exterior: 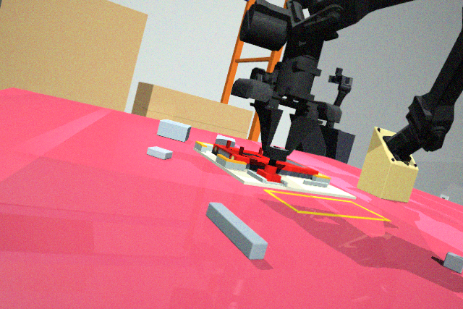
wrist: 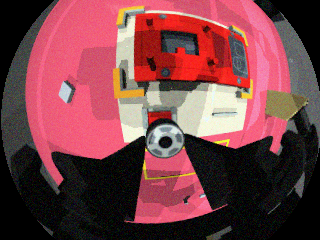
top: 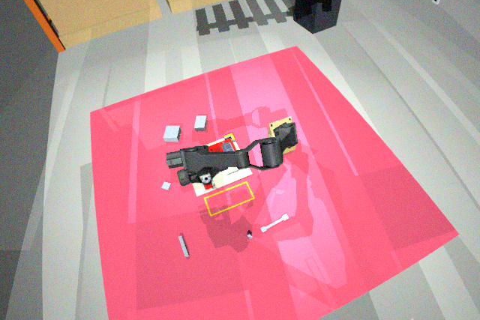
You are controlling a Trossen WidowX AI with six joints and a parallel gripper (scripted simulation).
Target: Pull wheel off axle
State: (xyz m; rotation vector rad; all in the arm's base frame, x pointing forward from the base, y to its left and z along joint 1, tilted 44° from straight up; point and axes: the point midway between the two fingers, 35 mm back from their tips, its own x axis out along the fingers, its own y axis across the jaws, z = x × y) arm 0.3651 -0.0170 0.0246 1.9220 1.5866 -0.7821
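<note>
The dark wheel with a pale spoked face (top: 205, 178) (exterior: 278, 153) (wrist: 165, 152) is level between the fingertips. My gripper (exterior: 278, 151) (wrist: 164, 138) is shut on it, with one finger at each side. The wheel is above the red axle base (exterior: 269, 175) (wrist: 159, 116), with a short dark stretch of axle beneath it. Whether the axle tip is still inside the wheel cannot be told. The marked area, a yellow outline (top: 232, 206) (exterior: 343, 216) (wrist: 170, 176), lies on the table just in front of the board.
The cream board (top: 232, 178) (exterior: 338, 192) (wrist: 230, 127) carries a red panel (wrist: 150, 50) with upright pegs and yellow-grey corner blocks. A grey bar (top: 184, 246) (exterior: 237, 231), a white dumbbell-shaped piece (top: 274, 222) and small grey blocks lie around. A beige stand (exterior: 388, 174) is at the right.
</note>
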